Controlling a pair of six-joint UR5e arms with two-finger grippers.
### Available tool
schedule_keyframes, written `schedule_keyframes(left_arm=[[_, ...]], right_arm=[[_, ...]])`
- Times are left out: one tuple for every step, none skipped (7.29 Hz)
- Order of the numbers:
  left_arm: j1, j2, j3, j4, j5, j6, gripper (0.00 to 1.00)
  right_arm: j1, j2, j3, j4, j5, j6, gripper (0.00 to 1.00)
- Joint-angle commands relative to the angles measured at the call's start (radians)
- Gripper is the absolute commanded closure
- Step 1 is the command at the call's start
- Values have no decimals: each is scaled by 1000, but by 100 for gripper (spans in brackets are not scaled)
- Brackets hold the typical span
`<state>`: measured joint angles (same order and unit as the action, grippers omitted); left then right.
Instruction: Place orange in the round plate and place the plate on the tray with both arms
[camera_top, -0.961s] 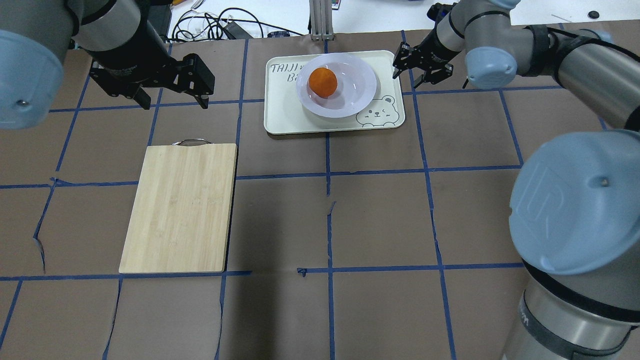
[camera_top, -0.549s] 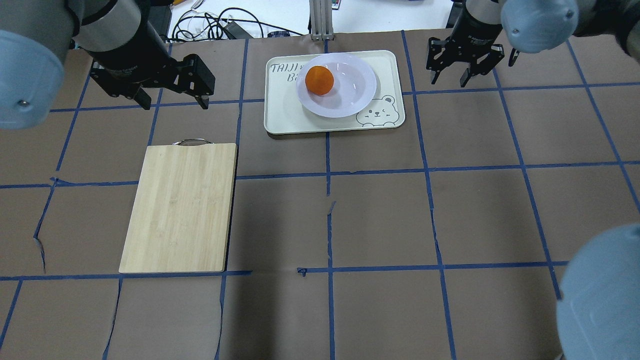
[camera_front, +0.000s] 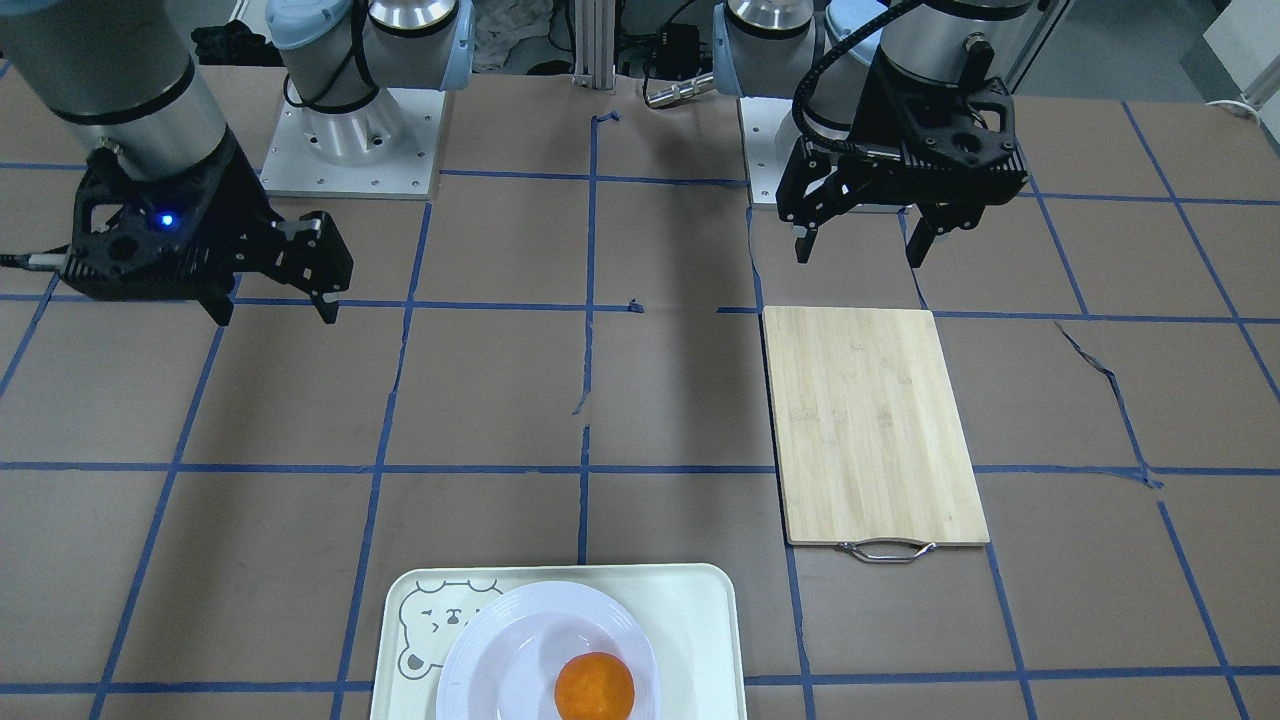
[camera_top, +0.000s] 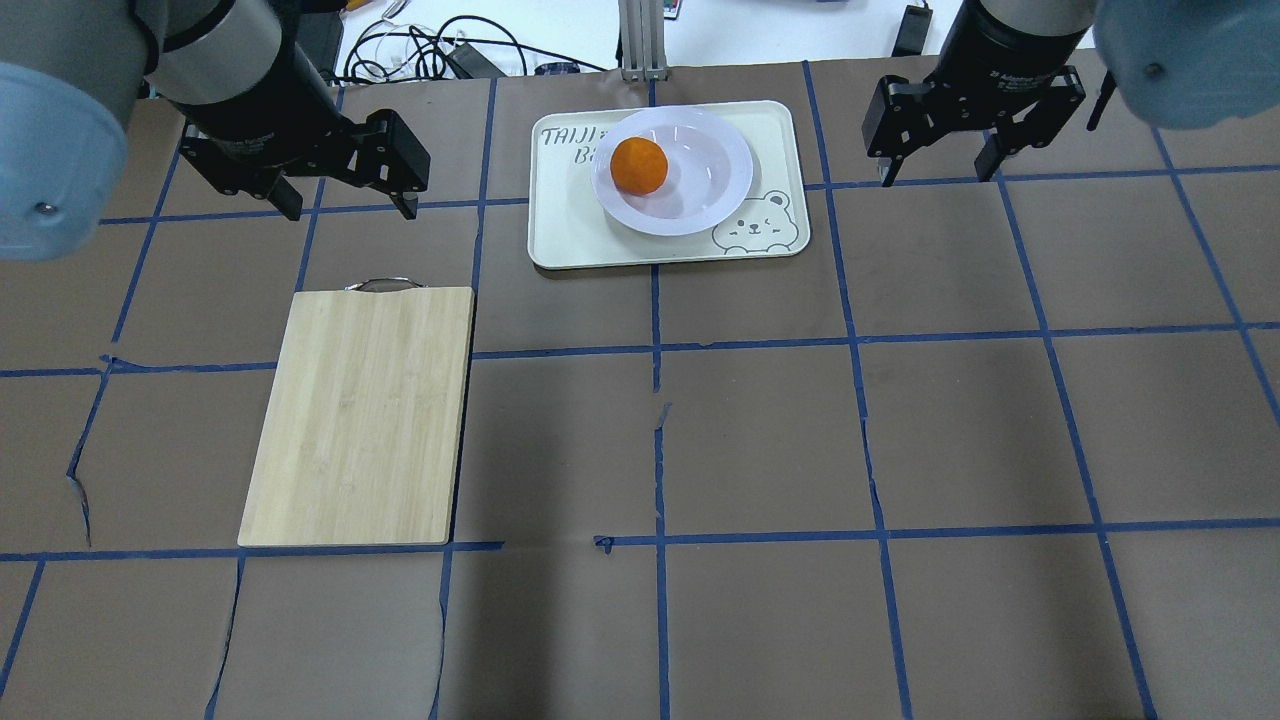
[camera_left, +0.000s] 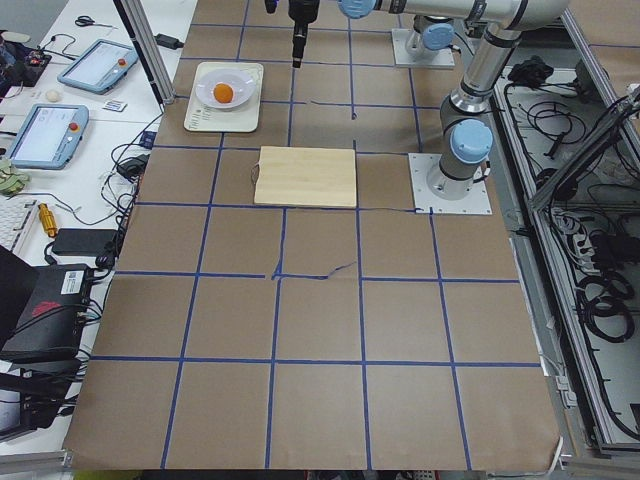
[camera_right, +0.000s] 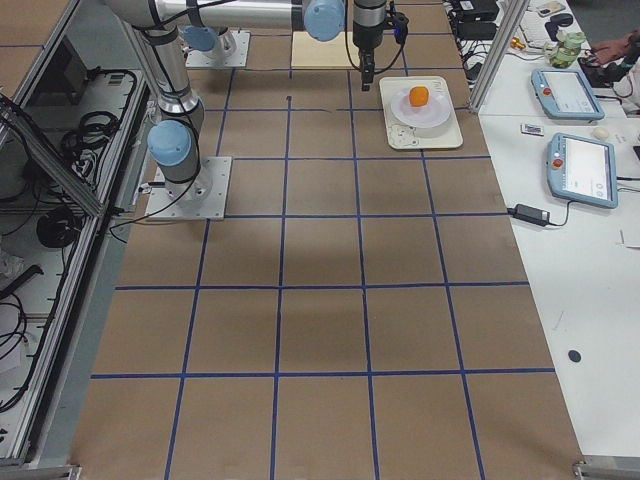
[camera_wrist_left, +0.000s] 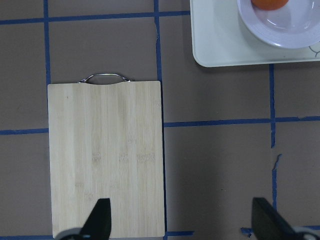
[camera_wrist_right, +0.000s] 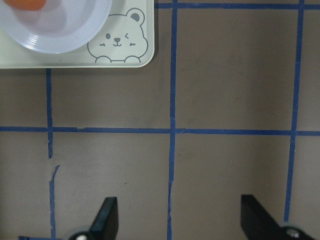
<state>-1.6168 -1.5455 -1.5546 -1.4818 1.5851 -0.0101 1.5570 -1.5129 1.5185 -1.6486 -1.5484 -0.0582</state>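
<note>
Pulled back from the tray (camera_top: 565, 232), the right gripper (camera_top: 940, 176) is held open-fingered like the left gripper (camera_top: 350, 206); orange (camera_top: 640, 165) and round plate (camera_top: 716, 172) are judged placed.

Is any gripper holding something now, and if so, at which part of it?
Nothing is held. The left gripper and the right gripper are open and empty; the orange lies in the round plate on the tray.

The tray (camera_top: 560, 235) bears the lettering "TINY" and, below it, "B", the rest hidden by the round plate (camera_top: 720, 170).
</note>
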Motion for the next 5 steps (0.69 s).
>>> schedule_keyframes(left_arm=[[0,-1,1,0,1,1,0],[0,-1,-1,0,1,1,0],[0,-1,1,0,1,1,0],[0,-1,-1,0,1,1,0],[0,-1,-1,0,1,1,0]], right_arm=[[2,-64,42,-5,-9,-64,0],[-8,-60,42,-3,-22,-60,0],[-2,-59,45,3,-59,-55,0],[-2,-53,48,-11,-41,-51,0],[-2,-53,46,-11,-39,-52,0]])
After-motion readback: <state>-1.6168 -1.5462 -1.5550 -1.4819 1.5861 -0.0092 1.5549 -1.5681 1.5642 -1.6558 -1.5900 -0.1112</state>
